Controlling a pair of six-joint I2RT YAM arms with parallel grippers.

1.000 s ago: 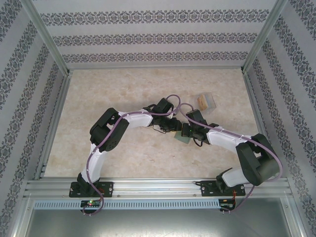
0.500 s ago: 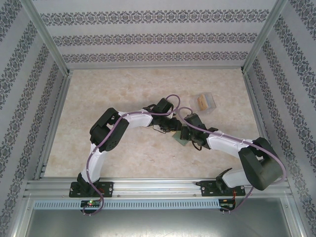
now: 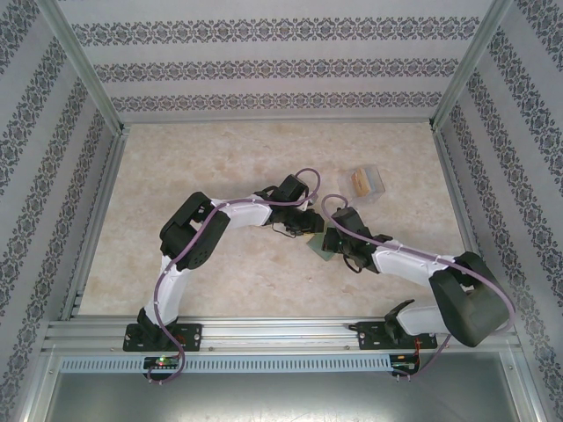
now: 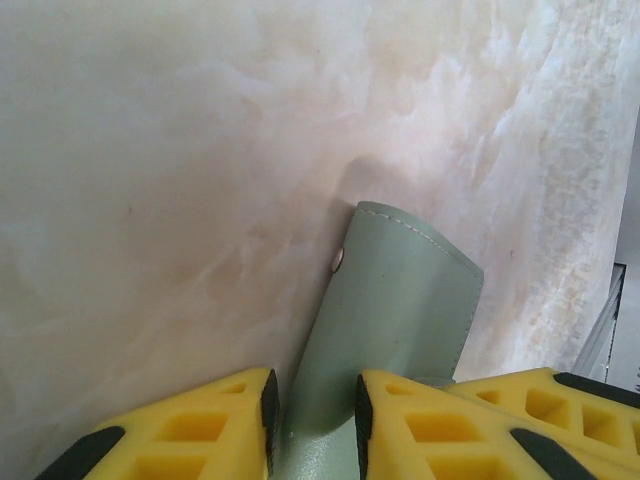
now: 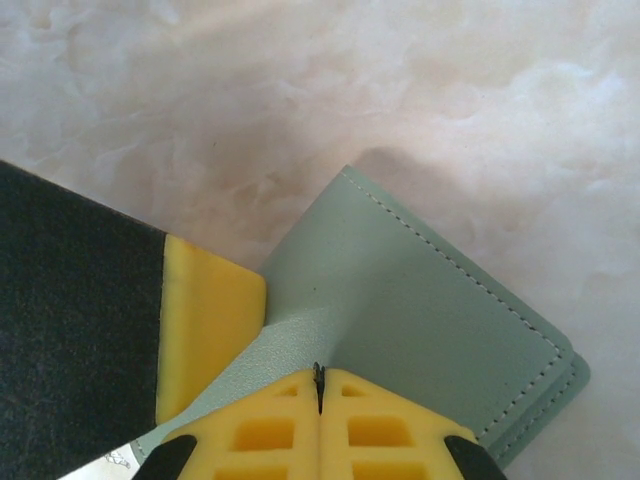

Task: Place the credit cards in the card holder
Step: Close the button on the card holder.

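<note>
Since a second ago the right arm's elbow has sunk toward the lower right, while the card holder (image 3: 318, 247) stays at the middle of the desk (image 3: 220, 158). We see smooth sage leather with pale stitching and a tiny snap (image 4: 338, 261). The left gripper (image 4: 314, 392) clamps it narrowly. The right gripper (image 5: 320, 385), its yellow honeycombed fingers (image 5: 370, 430) pressed together, pinches its pebbled flap.

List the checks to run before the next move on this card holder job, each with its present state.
1. Left gripper clamped on the card holder: ok.
2. Right gripper shut at the holder's edge; pinching a flap: cannot tell.
3. Holder opened enough for a card: cannot tell.
4. A card in hand: not ok; the orange card sits in the clear case, toward the back right of the table.
5. Teal card located: cannot tell.
</note>
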